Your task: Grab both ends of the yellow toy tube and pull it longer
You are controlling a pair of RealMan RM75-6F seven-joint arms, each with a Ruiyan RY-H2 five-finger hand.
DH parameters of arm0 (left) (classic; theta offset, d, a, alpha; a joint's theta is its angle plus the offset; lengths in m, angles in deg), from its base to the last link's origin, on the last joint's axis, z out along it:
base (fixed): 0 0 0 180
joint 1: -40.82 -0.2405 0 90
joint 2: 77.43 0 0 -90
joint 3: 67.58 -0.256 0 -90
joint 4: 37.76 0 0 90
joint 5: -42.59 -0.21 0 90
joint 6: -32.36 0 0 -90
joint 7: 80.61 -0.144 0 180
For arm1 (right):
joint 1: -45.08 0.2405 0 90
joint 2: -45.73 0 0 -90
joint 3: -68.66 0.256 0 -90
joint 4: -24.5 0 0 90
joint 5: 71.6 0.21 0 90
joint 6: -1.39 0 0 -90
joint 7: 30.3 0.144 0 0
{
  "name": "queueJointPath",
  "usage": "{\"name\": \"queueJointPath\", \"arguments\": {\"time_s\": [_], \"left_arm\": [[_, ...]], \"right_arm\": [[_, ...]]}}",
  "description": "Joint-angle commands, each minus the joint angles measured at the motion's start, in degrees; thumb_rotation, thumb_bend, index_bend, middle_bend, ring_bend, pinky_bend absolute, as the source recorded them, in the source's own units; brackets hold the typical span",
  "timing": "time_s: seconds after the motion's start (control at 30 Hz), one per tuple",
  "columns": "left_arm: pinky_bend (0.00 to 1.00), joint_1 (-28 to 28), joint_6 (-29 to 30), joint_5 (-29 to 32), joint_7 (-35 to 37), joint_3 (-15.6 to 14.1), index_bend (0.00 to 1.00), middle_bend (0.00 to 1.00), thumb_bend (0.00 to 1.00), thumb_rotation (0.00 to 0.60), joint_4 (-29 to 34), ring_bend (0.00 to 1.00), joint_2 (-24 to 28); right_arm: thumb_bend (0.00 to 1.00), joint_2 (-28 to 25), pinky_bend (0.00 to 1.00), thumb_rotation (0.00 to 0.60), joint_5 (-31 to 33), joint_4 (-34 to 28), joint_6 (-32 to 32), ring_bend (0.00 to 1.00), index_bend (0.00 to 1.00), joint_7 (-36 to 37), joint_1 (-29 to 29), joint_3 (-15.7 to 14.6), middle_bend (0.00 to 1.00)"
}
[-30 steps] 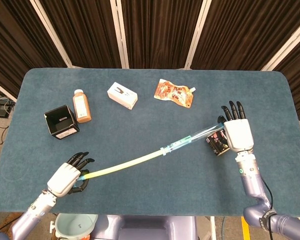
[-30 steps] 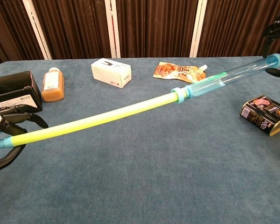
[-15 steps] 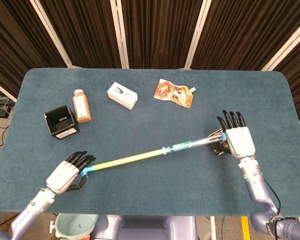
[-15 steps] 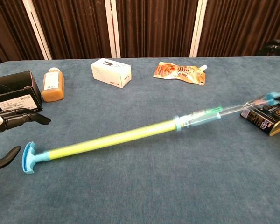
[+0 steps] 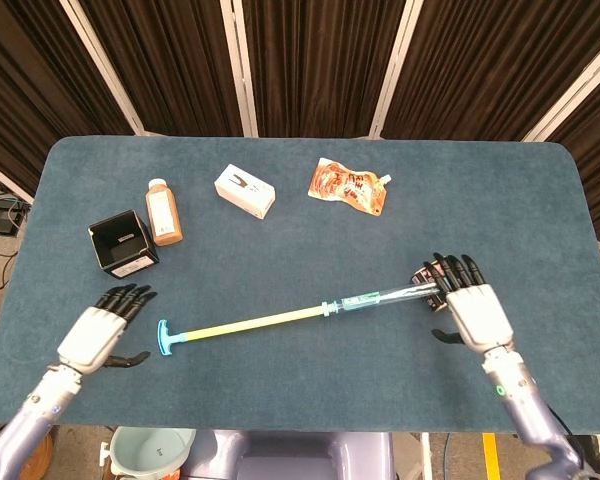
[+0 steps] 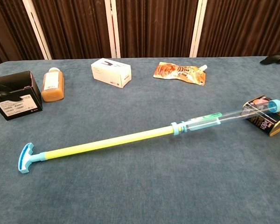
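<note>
Looking down from the head view, my left hand (image 5: 98, 332) and right hand (image 5: 472, 304) have both released the yellow toy tube (image 5: 270, 320) and hover empty, fingers spread. In the chest view it lies extended on the desk (image 6: 140, 186), its clear end resting on a dark can (image 6: 266, 117); the pull looks done.

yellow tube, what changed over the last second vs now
Both hands let go. A second ago the yellow toy tube hung stretched between them above the table; now it lies on the cloth, its clear end resting on the dark can. The left hand has drawn back from the blue T-handle, and the right hand has pulled off the clear end. The bottle, boxes and pouch stayed put.
</note>
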Motion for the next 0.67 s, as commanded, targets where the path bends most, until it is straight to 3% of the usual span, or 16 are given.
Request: {"name": "queueJointPath", "arguments": {"time_s": [0.03, 0.23, 0.47, 0.67], "left_arm": [[0.11, -5.0, 6.9, 3.5, -6.4, 1.4, 0.07, 0.04, 0.19, 0.600, 3.5, 0.04, 2.9], [0.10, -11.5, 16.8, 5.3, -4.4, 2.8, 0.07, 0.04, 0.18, 0.600, 1.5, 0.02, 1.9], [0.10, -13.1, 20.1, 1.3, 1.9, 2.4, 0.06, 0.03, 0.16, 0.600, -1.6, 0.02, 3.7], [0.10, -14.2, 22.6, -1.7, 2.7, 2.1, 0.06, 0.03, 0.15, 0.600, -2.4, 0.01, 3.4]], "right_arm": [[0.00, -1.1, 0.00, 0.600, -3.6, -2.2, -10.3, 0.00, 0.00, -2.1, -6.2, -1.8, 0.00], [0.00, -1.6, 0.00, 0.600, -2.1, -0.7, -16.7, 0.00, 0.00, 1.6, -12.8, -3.3, 0.00], [0.00, -3.1, 0.00, 0.600, -4.5, 0.4, -17.9, 0.00, 0.00, 7.5, -15.0, -4.2, 0.00], [0.00, -4.0, 0.00, 0.600, -5.9, 0.5, -17.6, 0.00, 0.00, 9.9, -15.6, -4.2, 0.00]]}}
